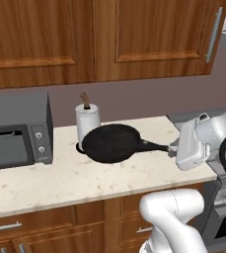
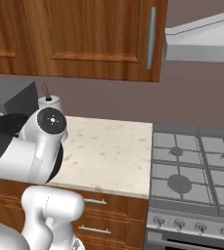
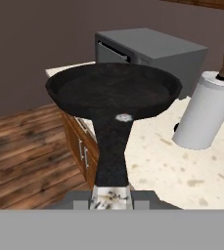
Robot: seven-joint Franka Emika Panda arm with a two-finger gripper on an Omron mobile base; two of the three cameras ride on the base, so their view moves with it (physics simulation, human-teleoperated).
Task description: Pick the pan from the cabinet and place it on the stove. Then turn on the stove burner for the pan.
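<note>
The black pan hangs level above the counter, in front of the paper towel roll. My gripper is shut on the silvery end of its long handle, to the pan's right. In the hand view the pan stretches away from my gripper, handle tip between the fingers. A black edge of the pan shows behind my arm in the right base view. The stove with its dark grates and front knobs lies to the right of the counter, apart from the pan. The cabinet above has both doors closed.
A dark toaster oven sits on the counter at the left. The paper towel roll stands just behind the pan. A grey range hood hangs over the stove. Drawer fronts run under the beige counter.
</note>
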